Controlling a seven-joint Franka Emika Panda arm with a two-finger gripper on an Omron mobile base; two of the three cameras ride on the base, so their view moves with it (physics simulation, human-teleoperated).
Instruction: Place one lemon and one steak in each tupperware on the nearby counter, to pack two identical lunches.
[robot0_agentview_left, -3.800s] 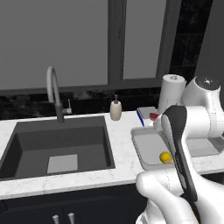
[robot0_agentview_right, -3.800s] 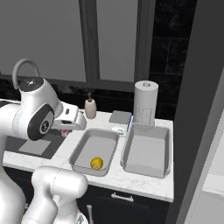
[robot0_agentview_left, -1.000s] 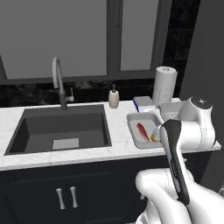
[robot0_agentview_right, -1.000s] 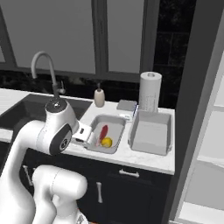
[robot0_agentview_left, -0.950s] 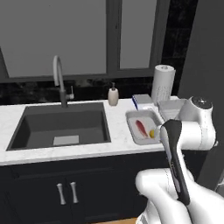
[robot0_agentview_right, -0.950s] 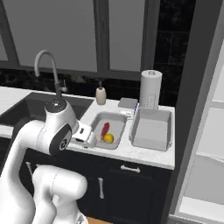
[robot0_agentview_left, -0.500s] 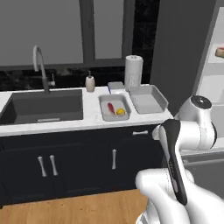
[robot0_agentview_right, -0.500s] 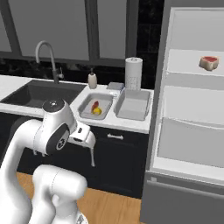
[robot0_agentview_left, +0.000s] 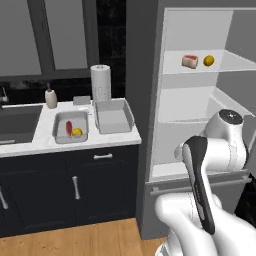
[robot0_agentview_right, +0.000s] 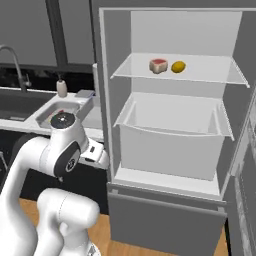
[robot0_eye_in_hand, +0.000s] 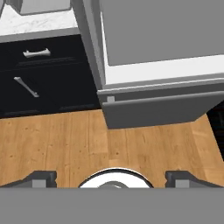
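Right now my gripper (robot0_eye_in_hand: 111, 177) hangs wide open over bare wood floor (robot0_eye_in_hand: 65, 140), holding nothing. One tub (robot0_agentview_left: 60, 136) on the counter (robot0_agentview_left: 115, 139) holds a steak strip (robot0_agentview_left: 68, 127) and lemon (robot0_agentview_left: 76, 132); the other tub (robot0_agentview_left: 113, 120) looks empty. A steak chunk (robot0_agentview_right: 158, 65) and second lemon (robot0_agentview_right: 178, 66) sit side by side on the open fridge's upper shelf (robot0_agentview_right: 210, 75).

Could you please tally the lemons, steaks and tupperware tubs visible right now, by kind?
Lemons: 2, one in the left tub, one on the fridge shelf
Steaks: 2, strip, chunk
Tupperware: 2, left, right
Total: 6
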